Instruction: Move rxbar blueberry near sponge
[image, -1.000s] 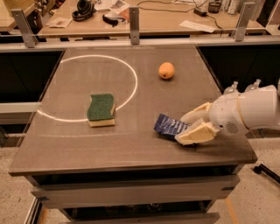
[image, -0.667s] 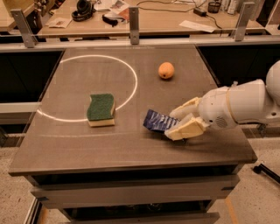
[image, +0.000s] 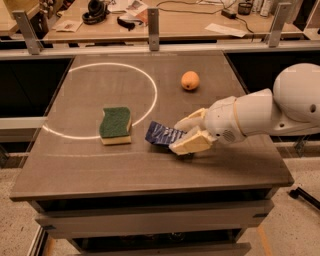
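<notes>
The rxbar blueberry is a flat bar in a shiny dark blue wrapper. My gripper is shut on its right end and holds it low over the brown table, its free end pointing left. The sponge, green on top with a pale yellow base, lies flat on the table a short way to the left of the bar, with a small gap between them. My white arm reaches in from the right.
An orange fruit sits at the back right of the table. A white circle line is marked on the tabletop and runs between sponge and bar. A rail with metal posts and a cluttered desk stand behind the table.
My gripper has carried the blue bar leftward across the table, from the right side to just right of the sponge. The sponge and the orange have not moved.
</notes>
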